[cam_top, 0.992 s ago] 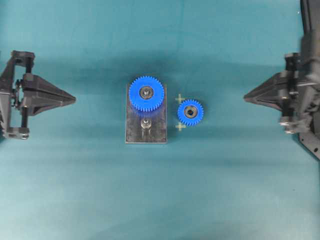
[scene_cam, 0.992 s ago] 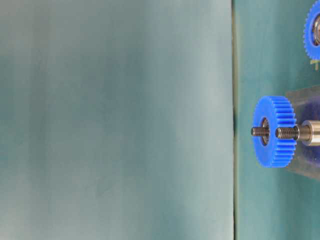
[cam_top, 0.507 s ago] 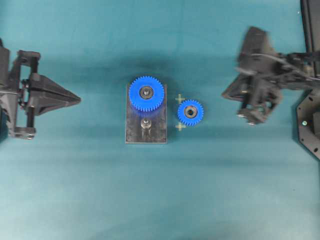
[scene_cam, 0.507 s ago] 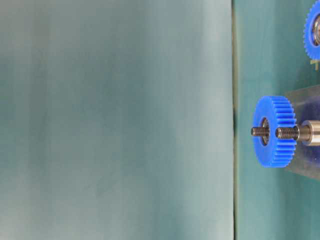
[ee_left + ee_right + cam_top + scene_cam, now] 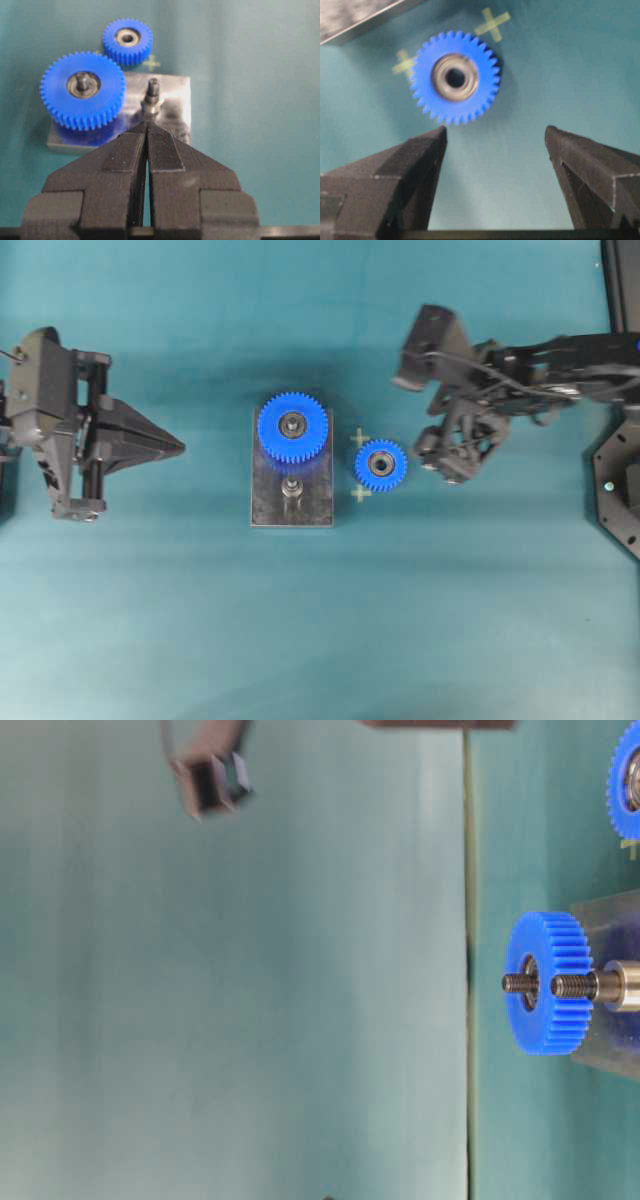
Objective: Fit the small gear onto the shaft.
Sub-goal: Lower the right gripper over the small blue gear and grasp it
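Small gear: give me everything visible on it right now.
The small gear is bright blue, plastic-looking, with fine teeth all round and a silver metal ring with a dark bore at its centre. It lies flat on the teal table, between two pale cross marks, just right of the dark plate and apart from it. Not on the shaft yet. Nothing grips or touches it; the right hand hangs open just short of it.
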Controlling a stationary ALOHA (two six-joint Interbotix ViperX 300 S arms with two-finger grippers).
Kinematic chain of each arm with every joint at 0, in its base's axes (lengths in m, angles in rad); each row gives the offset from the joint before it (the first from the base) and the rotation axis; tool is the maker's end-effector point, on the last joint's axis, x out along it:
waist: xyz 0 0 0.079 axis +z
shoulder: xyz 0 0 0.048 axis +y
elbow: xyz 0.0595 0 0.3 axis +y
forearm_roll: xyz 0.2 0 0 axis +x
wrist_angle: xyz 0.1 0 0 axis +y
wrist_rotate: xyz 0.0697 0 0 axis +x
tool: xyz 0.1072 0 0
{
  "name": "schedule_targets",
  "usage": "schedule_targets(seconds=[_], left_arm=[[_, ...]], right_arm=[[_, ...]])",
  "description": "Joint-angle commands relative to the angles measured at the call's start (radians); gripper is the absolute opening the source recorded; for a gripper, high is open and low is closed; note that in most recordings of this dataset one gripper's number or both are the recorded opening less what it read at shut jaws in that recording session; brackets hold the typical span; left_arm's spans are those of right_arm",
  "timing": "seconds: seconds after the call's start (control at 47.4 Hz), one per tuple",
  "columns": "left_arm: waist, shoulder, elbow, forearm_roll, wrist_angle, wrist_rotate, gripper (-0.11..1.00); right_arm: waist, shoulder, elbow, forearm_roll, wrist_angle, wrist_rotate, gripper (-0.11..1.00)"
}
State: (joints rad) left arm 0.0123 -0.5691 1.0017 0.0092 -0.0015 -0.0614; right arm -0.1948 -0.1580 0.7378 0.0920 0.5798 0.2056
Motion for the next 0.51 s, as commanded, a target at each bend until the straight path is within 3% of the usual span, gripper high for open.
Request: schedule_targets(seconds=[0.0,0.253,0.486], left_arm=[[-0.002,0.005,-0.026,0.002,-0.012,-0.002,0.00],[-0.003,0.006,-0.023,0.003,-0.012,-0.005,0.00],[-0.003,0.006,-0.018,0.002,-0.012,-0.021,0.00]], right_arm=[[-0.006,0.044,-0.043,-0.002,-0.005,0.009,0.85],[-0.006,0.192,-0.120,0.003,0.009,0.009,0.85],[-0.005,0.244,-0.160,0.003,0.028,0.005,0.85]])
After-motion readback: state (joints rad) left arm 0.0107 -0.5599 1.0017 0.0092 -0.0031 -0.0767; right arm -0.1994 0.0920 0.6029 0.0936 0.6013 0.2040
